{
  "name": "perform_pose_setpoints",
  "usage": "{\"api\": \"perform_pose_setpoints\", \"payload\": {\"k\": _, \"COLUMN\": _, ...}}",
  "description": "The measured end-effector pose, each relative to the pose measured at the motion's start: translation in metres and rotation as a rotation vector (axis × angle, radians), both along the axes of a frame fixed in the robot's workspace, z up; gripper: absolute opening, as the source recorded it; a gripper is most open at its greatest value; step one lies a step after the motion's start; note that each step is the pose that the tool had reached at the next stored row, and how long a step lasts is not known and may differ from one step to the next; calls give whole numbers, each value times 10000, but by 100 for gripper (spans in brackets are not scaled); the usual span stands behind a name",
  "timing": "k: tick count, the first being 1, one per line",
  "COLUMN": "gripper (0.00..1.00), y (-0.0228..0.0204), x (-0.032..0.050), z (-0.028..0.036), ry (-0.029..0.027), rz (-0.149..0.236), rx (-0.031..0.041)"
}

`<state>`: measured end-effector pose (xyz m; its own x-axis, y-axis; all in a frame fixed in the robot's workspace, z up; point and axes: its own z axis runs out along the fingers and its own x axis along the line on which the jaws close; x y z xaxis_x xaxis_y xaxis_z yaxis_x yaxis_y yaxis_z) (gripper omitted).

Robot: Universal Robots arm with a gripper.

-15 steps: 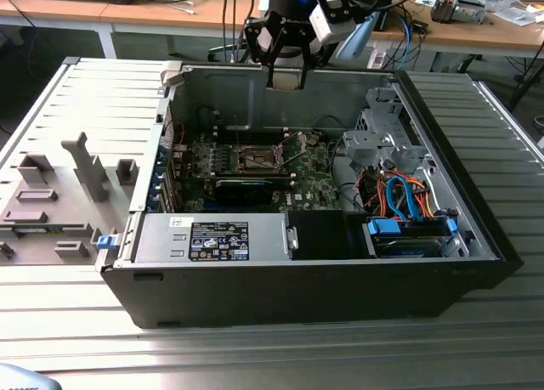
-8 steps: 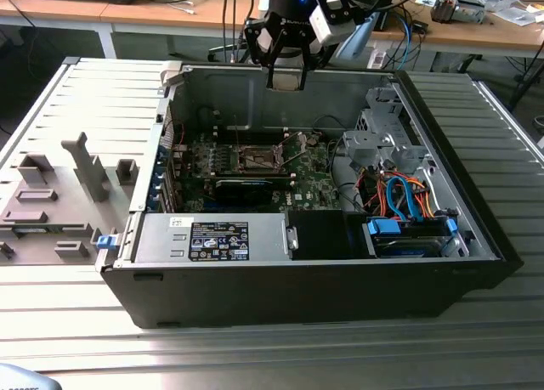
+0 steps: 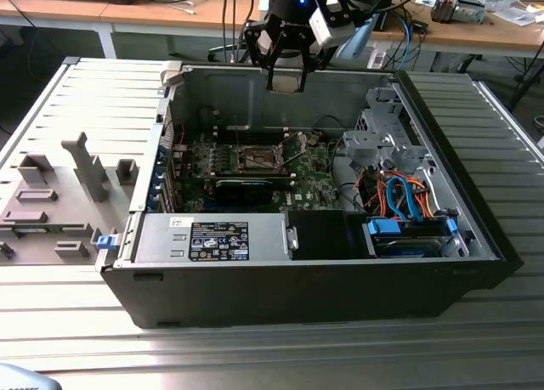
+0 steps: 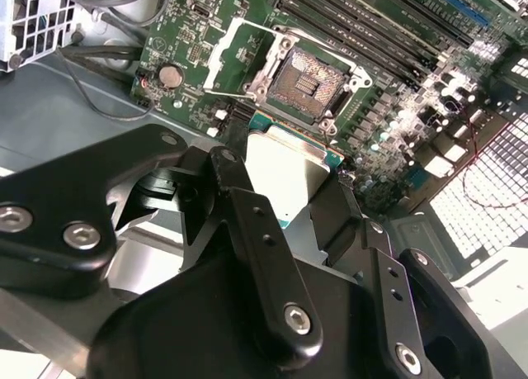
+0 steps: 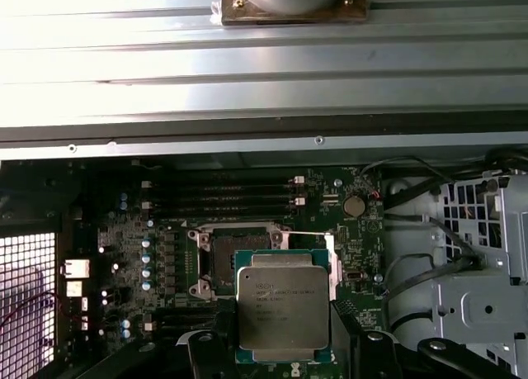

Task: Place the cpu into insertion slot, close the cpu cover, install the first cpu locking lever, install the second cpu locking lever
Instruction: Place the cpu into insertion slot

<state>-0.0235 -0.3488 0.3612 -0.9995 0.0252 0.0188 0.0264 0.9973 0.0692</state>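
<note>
The cpu [image 5: 283, 309], pinched in the end effector [image 5: 285, 344], hangs over the open computer case [image 3: 297, 288] above the uncovered insertion slot [image 5: 228, 255], memory slots [image 5: 219, 193] and loose cables [image 3: 406, 195] alongside, its print illegible.

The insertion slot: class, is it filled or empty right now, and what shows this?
Empty. The insertion slot shows bare pins in the second wrist view; the cpu is held in the gripper, clear of it.
</note>
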Motion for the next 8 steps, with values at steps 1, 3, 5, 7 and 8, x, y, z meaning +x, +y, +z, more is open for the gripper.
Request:
{"api": "perform_pose_setpoints", "payload": {"k": 1, "gripper": 54, "y": -1, "x": 0, "z": -1, "ry": 0, "rz": 0, "rx": 0}}
{"api": "perform_pose_setpoints", "payload": {"k": 3, "gripper": 54, "y": -3, "x": 0, "z": -4, "ry": 0, "rz": 1, "rx": 1}}
{"api": "perform_pose_setpoints", "payload": {"k": 5, "gripper": 54, "y": -5, "x": 0, "z": -6, "ry": 0, "rz": 0, "rx": 1}}
{"api": "perform_pose_setpoints", "payload": {"k": 7, "gripper": 54, "y": -7, "x": 0, "z": -8, "ry": 0, "rz": 0, "rx": 1}}
{"api": "perform_pose_setpoints", "payload": {"k": 8, "gripper": 54, "y": -10, "x": 0, "z": -10, "ry": 0, "rz": 0, "rx": 1}}
